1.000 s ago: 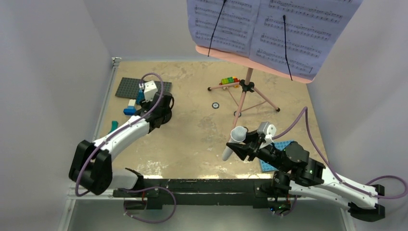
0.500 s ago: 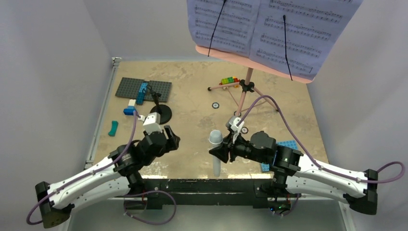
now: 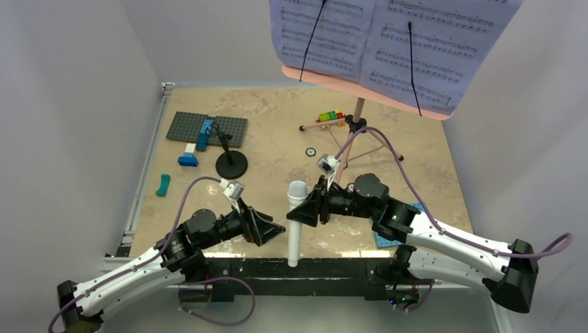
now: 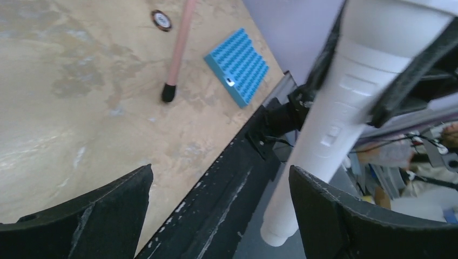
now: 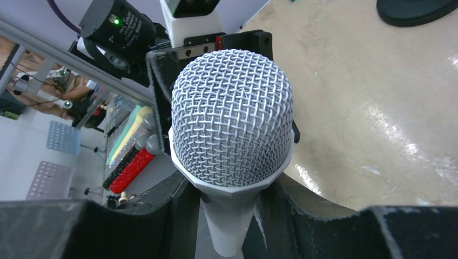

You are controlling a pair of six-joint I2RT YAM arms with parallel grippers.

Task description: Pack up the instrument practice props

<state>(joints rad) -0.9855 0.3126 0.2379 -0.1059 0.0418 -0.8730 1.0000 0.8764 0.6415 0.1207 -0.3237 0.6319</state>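
My right gripper (image 3: 305, 213) is shut on the grey-white microphone (image 3: 296, 208), gripping its white handle just below the mesh head (image 5: 232, 124). It holds the microphone upright over the table's near edge. My left gripper (image 3: 277, 229) is open just left of the handle (image 4: 335, 124), which stands ahead of its right finger (image 4: 345, 216). The black round-based mic stand (image 3: 231, 165) stands at the left centre. The pink music stand (image 3: 352, 142) at the back carries lavender sheet-music pages (image 3: 388, 38).
A grey studded plate (image 3: 208, 128) with blue bricks lies far left. A blue studded plate (image 4: 237, 67) lies under my right arm. Coloured bricks (image 3: 331, 116), a small round disc (image 3: 310, 152), a teal piece (image 3: 163, 184) and the stand's tripod legs (image 4: 181, 43) are on the table.
My right gripper has carried the microphone left to the near edge and turned it upright. My left arm has left the mic stand, pulled back and swung right towards the microphone handle.
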